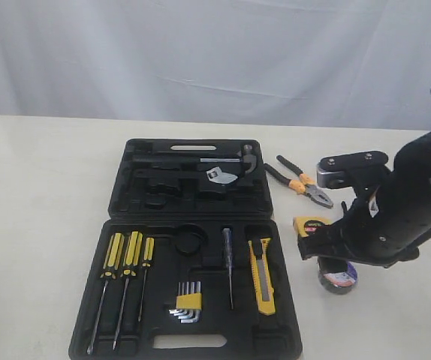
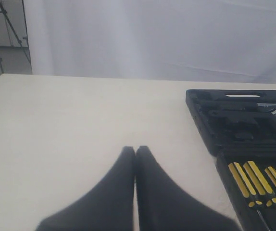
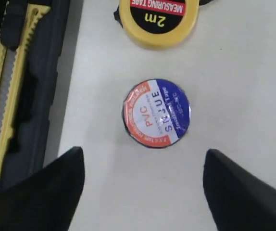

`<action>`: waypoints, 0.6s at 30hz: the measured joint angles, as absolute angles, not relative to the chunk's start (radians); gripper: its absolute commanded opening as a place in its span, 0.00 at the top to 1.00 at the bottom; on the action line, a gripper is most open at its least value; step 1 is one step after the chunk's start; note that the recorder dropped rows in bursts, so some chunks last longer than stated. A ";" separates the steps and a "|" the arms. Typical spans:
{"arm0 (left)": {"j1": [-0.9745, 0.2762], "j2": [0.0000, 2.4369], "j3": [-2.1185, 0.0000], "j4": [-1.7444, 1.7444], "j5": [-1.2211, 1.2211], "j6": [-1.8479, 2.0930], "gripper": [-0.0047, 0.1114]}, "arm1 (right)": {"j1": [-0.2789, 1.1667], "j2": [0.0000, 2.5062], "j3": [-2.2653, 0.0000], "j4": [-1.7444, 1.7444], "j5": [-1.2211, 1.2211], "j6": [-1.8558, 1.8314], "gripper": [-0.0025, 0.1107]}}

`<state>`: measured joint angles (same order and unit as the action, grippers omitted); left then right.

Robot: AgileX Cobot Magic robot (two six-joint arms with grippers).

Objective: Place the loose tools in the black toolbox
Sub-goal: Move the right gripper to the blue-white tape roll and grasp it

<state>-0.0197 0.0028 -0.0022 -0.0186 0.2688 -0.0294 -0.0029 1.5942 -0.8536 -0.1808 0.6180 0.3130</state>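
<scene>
The black toolbox [image 1: 118, 300] lies open. The yellow-black utility knife [image 1: 261, 274] rests in a slot of its lower tray, also seen in the right wrist view [image 3: 3, 91]. On the table to the right of the box lie the orange-and-black pliers [image 1: 299, 181], the yellow tape measure [image 1: 311, 223] and the dark tape roll [image 1: 340, 277]. My right gripper [image 3: 143, 154] hangs open just above the table, with the tape roll [image 3: 156, 113] just beyond its fingertips and the tape measure [image 3: 158, 19] farther on. My left gripper [image 2: 135, 150] is shut on nothing, over bare table to the left of the box.
The lid half [image 1: 125, 187] holds a hammer [image 1: 223, 160] and a wrench [image 1: 220, 177]. The tray holds yellow-black screwdrivers [image 1: 129, 255], hex keys [image 1: 188, 301] and a thin tester [image 1: 229, 259]. My right arm [image 1: 403, 202] covers part of the tape measure. A white curtain hangs behind.
</scene>
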 measured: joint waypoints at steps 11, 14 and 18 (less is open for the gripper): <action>-0.020 0.003 -0.002 -0.019 0.269 -0.029 0.96 | -0.003 1.854 -1.038 -0.233 0.666 0.421 0.39; -0.020 0.003 -0.002 -0.019 0.269 -0.029 0.96 | -0.031 1.857 -1.042 -0.247 0.693 0.446 0.39; -0.020 0.003 -0.002 -0.019 0.269 -0.029 0.96 | -0.063 1.866 -1.043 -0.217 0.722 0.393 0.39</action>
<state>-0.0197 0.0028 -0.0022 -0.0186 0.2688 -0.0294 -0.0631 1.8658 -1.0428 -0.2174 0.7220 0.3933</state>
